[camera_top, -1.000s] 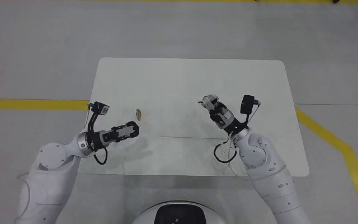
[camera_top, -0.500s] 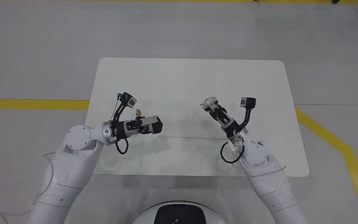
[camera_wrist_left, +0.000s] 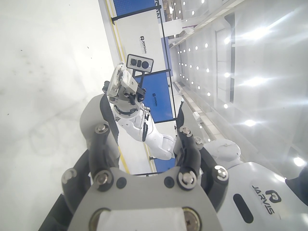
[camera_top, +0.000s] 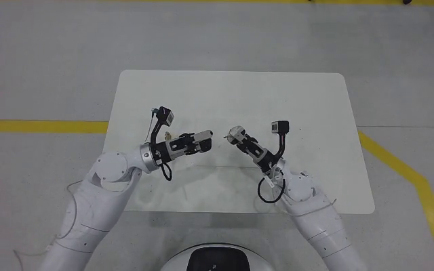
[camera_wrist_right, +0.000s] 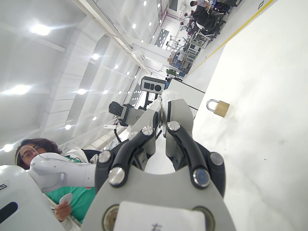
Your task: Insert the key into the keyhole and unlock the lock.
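Two end effectors, one padlock (camera_wrist_right: 219,108), one table (camera_top: 305,101), and what looks like one key (camera_wrist_right: 163,117).

Left end effector (camera_top: 203,137): spread wide, nothing between the fingers. Hovers above the table near its middle, tips aimed at the right end effector (camera_top: 234,133), just beside it without touching. From the left wrist view, left end effector (camera_wrist_left: 142,106) in that same open stance, with the right end effector (camera_wrist_left: 119,82) straight ahead beyond the tips.

Right end effector (camera_wrist_right: 166,104): taped fingertips pressed together. Pinches a thin metal sliver, probably the key, hard to confirm with so little of it in sight. Hangs clear of the table, facing the left end effector.

Padlock: brass body, silver shackle. Lies on the white table past the right end effector's tips and off to one side, well apart from them. Untouched by either end effector. Shackle looped into the body at both ends, as far as can be made out.
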Action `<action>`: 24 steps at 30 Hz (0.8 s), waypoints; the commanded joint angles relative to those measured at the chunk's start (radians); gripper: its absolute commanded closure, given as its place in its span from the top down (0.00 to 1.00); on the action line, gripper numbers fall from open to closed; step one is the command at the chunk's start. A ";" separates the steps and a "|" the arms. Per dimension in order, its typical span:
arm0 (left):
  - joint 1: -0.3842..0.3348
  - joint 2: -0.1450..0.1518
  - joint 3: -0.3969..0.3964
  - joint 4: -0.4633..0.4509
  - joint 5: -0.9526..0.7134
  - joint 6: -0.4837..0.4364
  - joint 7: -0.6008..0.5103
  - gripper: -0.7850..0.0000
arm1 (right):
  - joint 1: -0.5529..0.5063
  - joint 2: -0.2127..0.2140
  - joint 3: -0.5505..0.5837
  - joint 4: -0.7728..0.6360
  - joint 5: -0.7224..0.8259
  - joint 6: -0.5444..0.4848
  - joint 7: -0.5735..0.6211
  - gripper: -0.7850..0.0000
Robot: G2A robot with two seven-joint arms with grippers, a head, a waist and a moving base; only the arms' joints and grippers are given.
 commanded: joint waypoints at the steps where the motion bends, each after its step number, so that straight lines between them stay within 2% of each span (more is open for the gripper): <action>1: -0.011 -0.003 0.017 0.006 0.010 0.004 0.012 0.74 | -0.004 -0.001 -0.002 -0.002 0.006 -0.007 -0.001 0.00; 7: -0.040 -0.015 0.075 0.023 0.045 0.005 0.032 0.71 | -0.004 -0.005 -0.006 -0.009 0.041 -0.028 0.012 0.00; 10: -0.052 -0.020 0.093 0.034 0.050 0.005 0.048 0.60 | -0.003 -0.006 -0.010 -0.008 0.051 -0.030 0.023 0.00; 11: -0.056 -0.022 0.097 0.038 0.045 0.010 0.053 0.49 | -0.004 -0.007 -0.011 -0.008 0.053 -0.031 0.026 0.00; 16: -0.067 -0.027 0.115 0.048 0.046 0.020 0.064 0.37 | -0.007 -0.007 -0.006 -0.009 0.062 -0.030 0.036 0.00; 19: -0.072 -0.031 0.123 0.059 0.038 0.052 0.084 0.35 | -0.011 -0.006 0.000 -0.014 0.067 -0.031 0.041 0.00; 24: -0.082 -0.035 0.133 0.063 0.039 0.061 0.096 0.24 | -0.016 -0.005 0.009 -0.018 0.068 -0.031 0.049 0.00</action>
